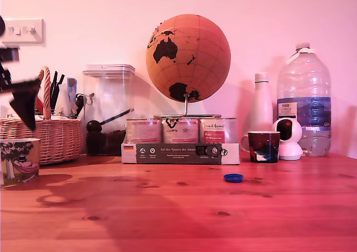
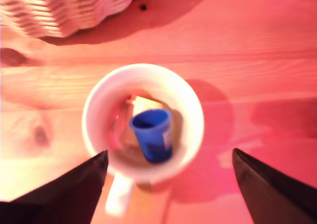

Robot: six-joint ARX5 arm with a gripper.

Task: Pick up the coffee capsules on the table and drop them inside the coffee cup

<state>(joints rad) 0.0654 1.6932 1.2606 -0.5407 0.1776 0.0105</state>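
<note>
The coffee cup (image 1: 19,161), pale with a dark tree print, stands at the exterior view's far left. From above, the wrist view shows its white rim (image 2: 143,71). Inside it lies a glossy blue coffee capsule (image 2: 152,133), tilted on its side, on top of a cream-beige capsule (image 2: 146,104) that is partly hidden. My gripper (image 1: 26,110) hangs blurred just above the cup. In the wrist view the gripper (image 2: 169,153) is open, its dark fingers (image 2: 74,192) spread wide on either side of the cup with nothing held between them.
A wicker basket (image 1: 42,137) of utensils stands right behind the cup, also in the wrist view (image 2: 64,8). Farther right are a row of tins under a globe (image 1: 188,57), a dark mug (image 1: 263,146), a flat blue disc (image 1: 234,178) and a water bottle (image 1: 304,101).
</note>
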